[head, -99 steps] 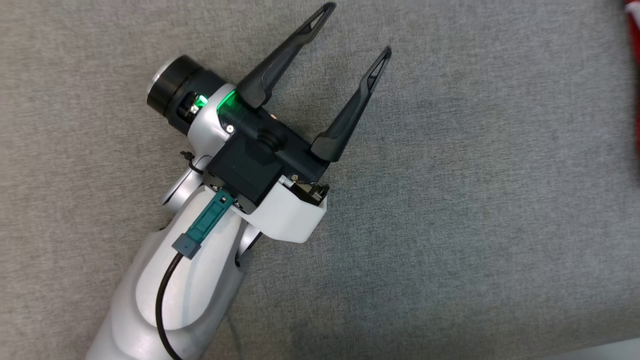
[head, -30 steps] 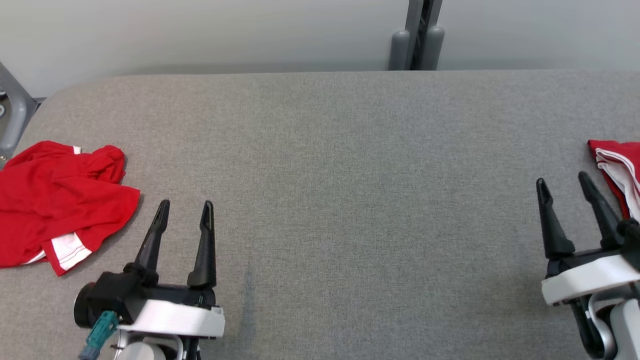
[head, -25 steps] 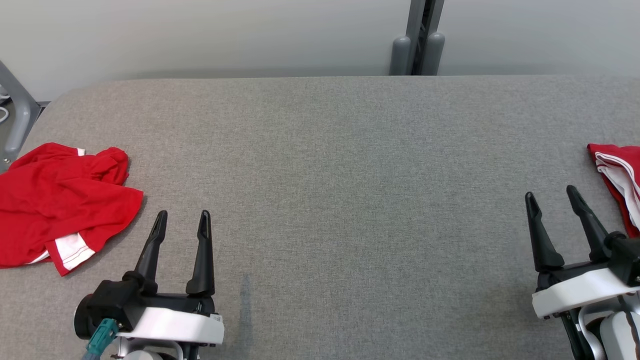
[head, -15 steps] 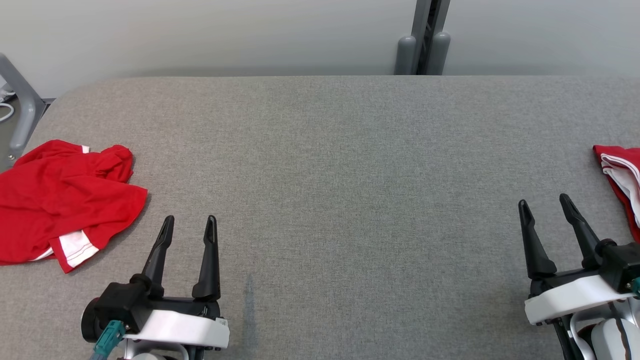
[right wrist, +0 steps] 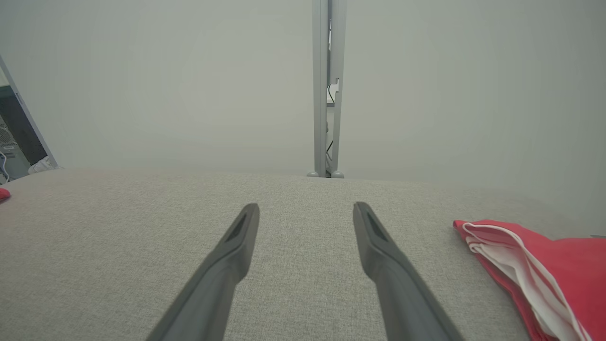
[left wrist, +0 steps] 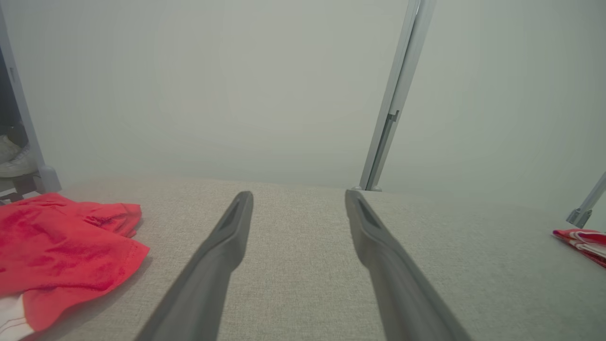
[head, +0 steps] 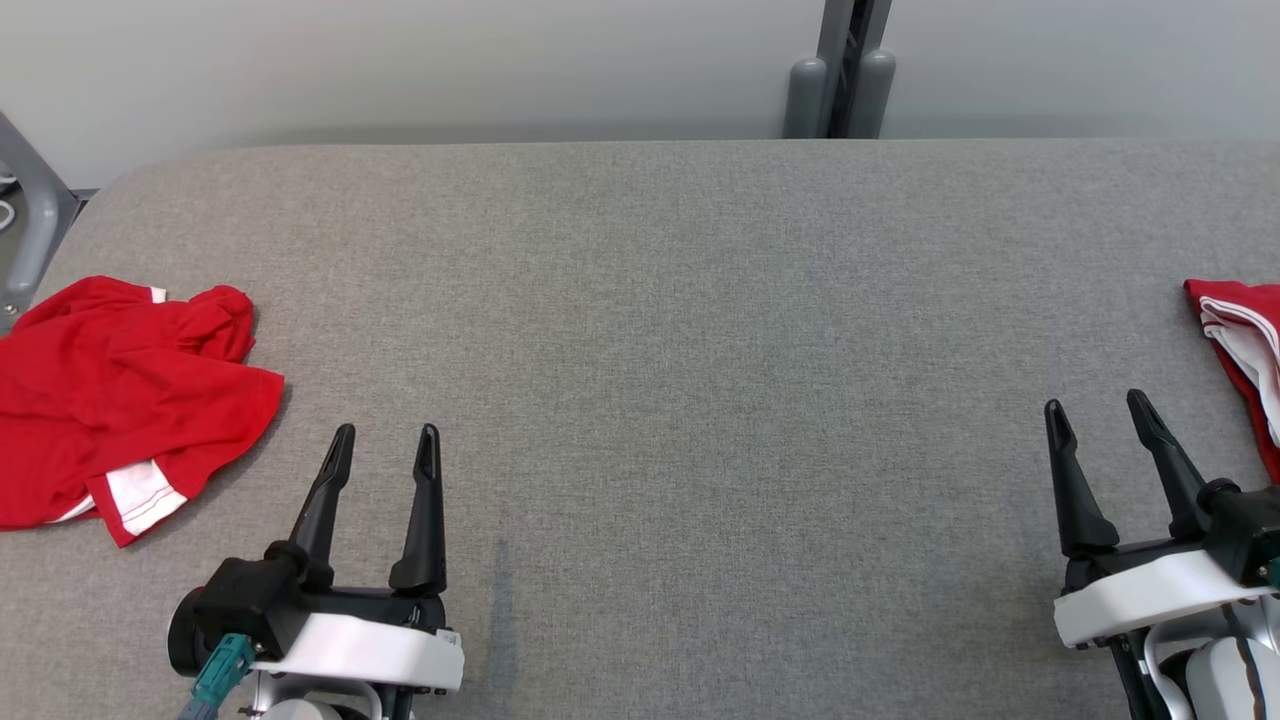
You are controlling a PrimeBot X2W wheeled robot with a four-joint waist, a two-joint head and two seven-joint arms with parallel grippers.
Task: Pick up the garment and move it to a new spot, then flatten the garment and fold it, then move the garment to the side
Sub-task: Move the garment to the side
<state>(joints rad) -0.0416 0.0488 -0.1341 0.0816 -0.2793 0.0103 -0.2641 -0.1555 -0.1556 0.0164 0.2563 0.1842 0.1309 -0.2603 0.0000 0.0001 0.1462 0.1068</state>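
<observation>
Red, thin knit with white trim, the garment (head: 130, 400) lies crumpled at the table's (head: 700, 300) left edge, just left of the left gripper (head: 387, 432). That gripper and the right gripper (head: 1093, 400) stand wide open, holding nothing. A shallow pinch could catch one limp layer and slip, or snag the coarse grey cover.

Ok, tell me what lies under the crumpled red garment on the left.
The crumpled red garment lies on the grey fabric surface, which shows along its near and right edges. Anything beneath its folds is covered and cannot be seen.
</observation>
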